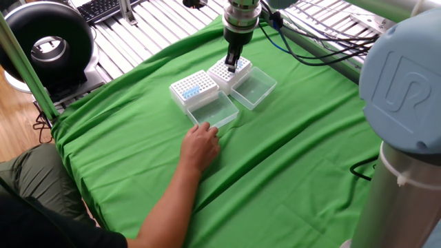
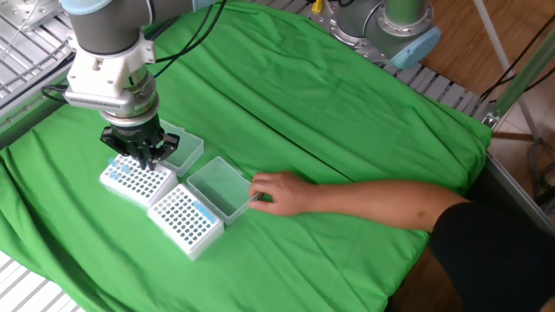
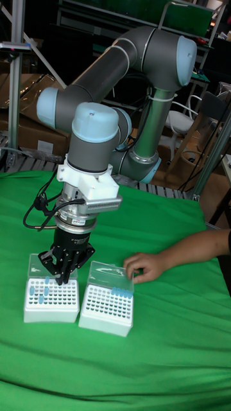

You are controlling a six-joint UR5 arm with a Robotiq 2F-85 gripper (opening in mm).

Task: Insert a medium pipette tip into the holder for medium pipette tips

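- We count two white racks on the green cloth (image 1: 138, 117), side by side and touching or nearly so, each with its clear lid swung open flat beside it.
- The holder for medium pipette tips (image 3: 51, 300) is the rack under the arm; in the tall fixed view it sits left of the second rack (image 3: 106, 306), and its long axis runs left to right there, its grid of holes facing up.
- We see a few blue tips in each rack, but they are too small to count.
- We see one gripper (image 3: 62, 277), pointing straight down over the holder's back edge, fingertips close together just above the holes. We cannot tell whether they pinch a tip; none shows clearly between them.
- One person's hand (image 2: 279, 192) rests on the cloth, fingers touching the open lid (image 2: 218, 187) of the second rack.
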